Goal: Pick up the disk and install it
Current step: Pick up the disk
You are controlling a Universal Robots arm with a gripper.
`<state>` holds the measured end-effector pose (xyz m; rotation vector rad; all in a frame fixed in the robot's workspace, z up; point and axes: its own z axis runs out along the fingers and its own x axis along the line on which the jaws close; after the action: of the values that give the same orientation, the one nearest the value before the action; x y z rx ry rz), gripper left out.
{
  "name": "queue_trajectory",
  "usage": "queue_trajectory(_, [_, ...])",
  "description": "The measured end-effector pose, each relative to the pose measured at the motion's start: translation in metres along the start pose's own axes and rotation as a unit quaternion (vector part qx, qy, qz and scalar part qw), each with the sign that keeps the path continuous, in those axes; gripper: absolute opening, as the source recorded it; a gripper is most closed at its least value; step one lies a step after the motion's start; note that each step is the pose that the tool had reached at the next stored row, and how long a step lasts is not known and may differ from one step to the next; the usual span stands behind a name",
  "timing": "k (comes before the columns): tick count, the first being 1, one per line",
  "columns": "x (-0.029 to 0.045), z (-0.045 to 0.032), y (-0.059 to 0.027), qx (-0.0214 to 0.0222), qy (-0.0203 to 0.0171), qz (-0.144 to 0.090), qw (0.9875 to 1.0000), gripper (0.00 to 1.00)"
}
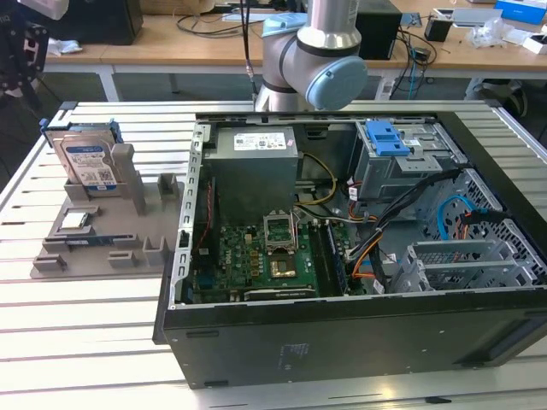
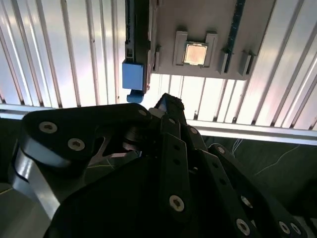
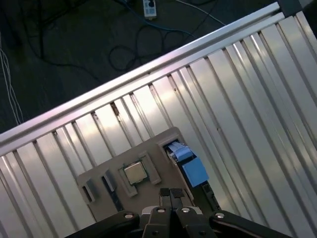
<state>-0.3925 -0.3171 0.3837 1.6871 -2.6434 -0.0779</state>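
Looks like you're on the approach: pincer point(image 3: 171, 194) closed, empty, hovering above the disk point(image 1: 90, 162). Grabbing it probably needs the pincer opened first.

The disk point(image 1: 90, 162) stood upright in its holder.
It was silver-grey, with a blue-and-white label on its face and a bright blue bracket point(image 1: 114, 133) along its edges. It rested on edge in a slot of the grey fixture point(image 1: 137, 209) on the slatted table point(image 1: 85, 299), at the exterior view's left.
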Motion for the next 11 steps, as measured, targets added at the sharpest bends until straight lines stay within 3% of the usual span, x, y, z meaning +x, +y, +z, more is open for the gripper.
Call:
queue_trajectory(5, [0.0000, 0.0000, 0.0000, -0.0012, 0.0024, -0.053, 0.9986, 0.10])
queue_trajectory(11, [0.0000, 0.0000, 0.0000, -0.0019, 0.0055, -0.100, 0.9950, 0.10])
